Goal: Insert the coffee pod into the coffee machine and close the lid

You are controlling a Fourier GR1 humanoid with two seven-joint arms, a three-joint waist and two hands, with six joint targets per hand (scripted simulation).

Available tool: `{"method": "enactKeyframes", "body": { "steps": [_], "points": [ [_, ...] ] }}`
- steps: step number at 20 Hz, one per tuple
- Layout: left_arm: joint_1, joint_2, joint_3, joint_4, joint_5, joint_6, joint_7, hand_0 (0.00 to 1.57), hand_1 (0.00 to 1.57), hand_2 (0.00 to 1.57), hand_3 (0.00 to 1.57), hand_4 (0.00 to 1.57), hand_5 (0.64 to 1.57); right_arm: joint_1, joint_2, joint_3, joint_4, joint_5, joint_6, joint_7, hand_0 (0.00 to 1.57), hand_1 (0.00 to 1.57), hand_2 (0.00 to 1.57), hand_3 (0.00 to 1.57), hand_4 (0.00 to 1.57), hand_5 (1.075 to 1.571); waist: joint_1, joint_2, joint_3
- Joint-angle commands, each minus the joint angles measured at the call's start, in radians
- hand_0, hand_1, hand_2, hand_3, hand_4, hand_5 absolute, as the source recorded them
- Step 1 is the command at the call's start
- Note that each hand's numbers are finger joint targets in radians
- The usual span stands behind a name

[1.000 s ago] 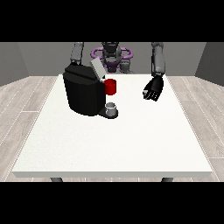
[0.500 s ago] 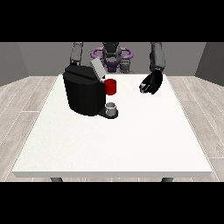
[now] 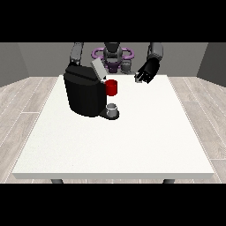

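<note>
Hand at the view's right (image 3: 147, 70) hovers over the table's (image 3: 132, 141) far edge, finger state unreadable; grey thing (image 3: 112, 107) sits on the coffee machine's (image 3: 84, 90) tray, lid (image 3: 98, 69) up.

Robot body: grey lower torso (image 3: 113, 55), purple ring-shaped pieces (image 3: 98, 54) either side of the waist. Upper arms (image 3: 155, 50) grey, segmented. Hand at the view's right (image 3: 146, 71) black.
</note>
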Motion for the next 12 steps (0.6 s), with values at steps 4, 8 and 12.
{"method": "enactKeyframes", "body": {
  "steps": [4, 8, 12],
  "points": [
    [-0.115, -0.049, 0.026, -0.019, 0.004, -0.083, 0.150, 1.40, 1.40, 1.40, 1.34, 0.60, 1.571, -0.005, -0.015, -0.002, 0.006, -0.010, 0.034, -0.017, 0.00, 0.00, 0.00, 0.00, 0.00, 1.571, -0.049, -0.027, 0.0001],
    [-0.208, -0.021, 0.097, -0.019, 0.065, -0.132, 0.128, 1.38, 1.38, 1.40, 1.38, 0.52, 1.571, -0.024, 0.045, 0.040, -0.021, -0.002, -0.008, -0.021, 0.00, 0.00, 0.00, 0.00, 0.00, 1.571, -0.071, 0.001, 0.0000],
    [-0.278, -0.032, 0.124, -0.014, 0.071, -0.147, 0.209, 1.23, 1.23, 1.26, 1.27, 0.50, 1.571, -0.064, 0.030, 0.023, -0.031, -0.012, -0.002, -0.016, 0.00, 0.00, 0.00, 0.00, 0.00, 1.571, -0.089, 0.017, 0.0000]
  ]
}}
